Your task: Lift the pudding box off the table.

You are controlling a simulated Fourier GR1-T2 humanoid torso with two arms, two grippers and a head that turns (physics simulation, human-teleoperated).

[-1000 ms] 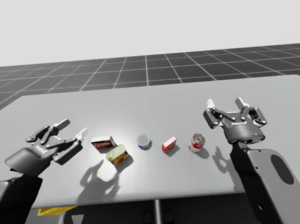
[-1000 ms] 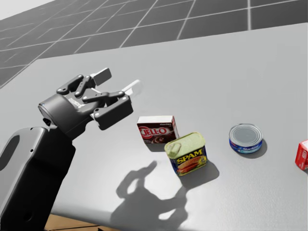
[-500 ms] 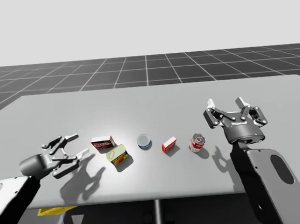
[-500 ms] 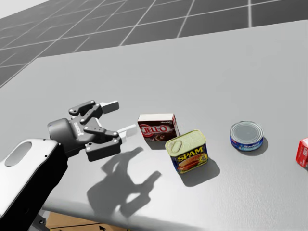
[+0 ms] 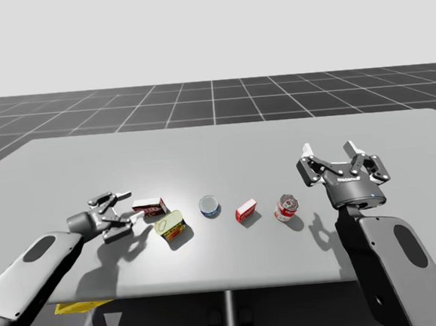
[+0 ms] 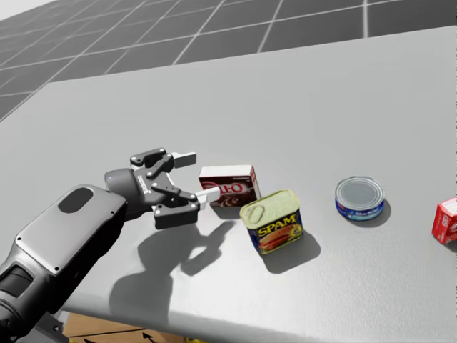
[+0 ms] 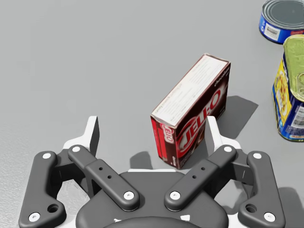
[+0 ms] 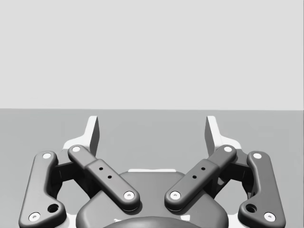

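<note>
On the bench (image 5: 216, 144), left of centre in the high view: the pudding box (image 5: 150, 207), dark red with a white top, lies on one long side on the grey surface, not lifted.
Left claw (image 7: 152, 134): released, its two fingers spread wide and low over the bench. The left wrist view shows the near end of the pudding box between the fingers, much closer to the finger on the side of the yellow rectangular tin (image 7: 292, 90). I cannot tell whether that finger touches the box. The other finger is well apart from it.
Left arm (image 6: 68, 239): comes in from the lower left of the head view and reaches toward the middle of the frame.
Tin: the yellow rectangular tin stands just beside the pudding box, to its lower right in the head view.
Round blue can (image 6: 360, 199): flat, right of the tin in the head view, apart from it.
Small red box (image 5: 246, 210): right of the blue can in the high view.
Red round can (image 5: 286, 207): next to the right.
Right claw (image 5: 328, 151): released, fingers spread, held above the bench at the right of the high view.
</note>
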